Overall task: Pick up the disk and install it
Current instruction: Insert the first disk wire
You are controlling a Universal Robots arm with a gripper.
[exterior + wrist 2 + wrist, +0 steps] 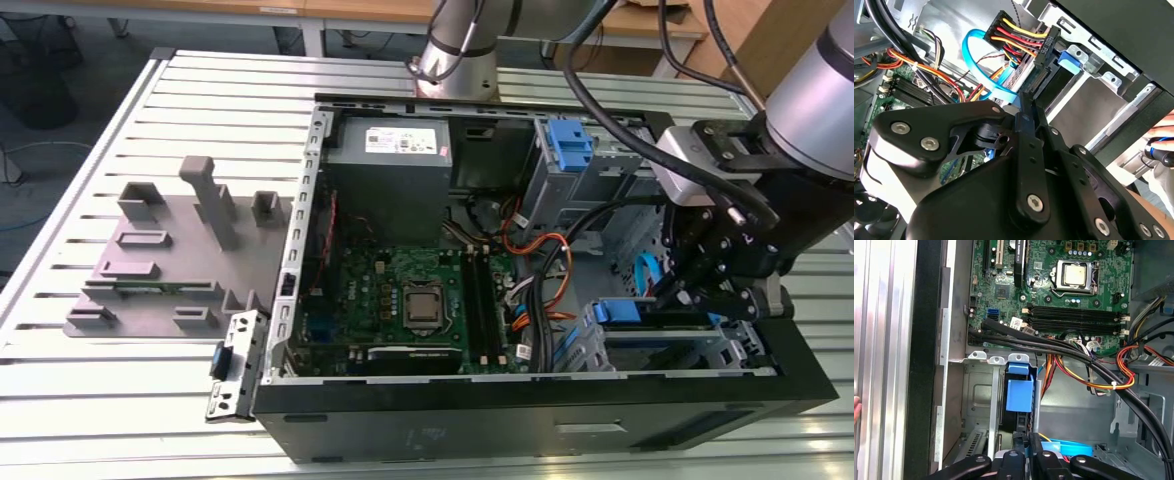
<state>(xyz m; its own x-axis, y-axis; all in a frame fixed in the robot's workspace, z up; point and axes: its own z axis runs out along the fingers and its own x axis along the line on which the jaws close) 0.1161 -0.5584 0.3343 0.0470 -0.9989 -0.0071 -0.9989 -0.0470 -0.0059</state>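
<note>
Inside the computer case (534,420), the disk (1019,395) sits in its drive cage (979,390).

The silver arm (834,80) reaches in from the exterior view's right, its wrist bent downward so the black gripper (714,290) points down. In both wrist views the black fingers (1029,130) sit pressed close together, no gap showing between them. A person's hand (1161,145) shows at the edge of the second wrist view.
</note>
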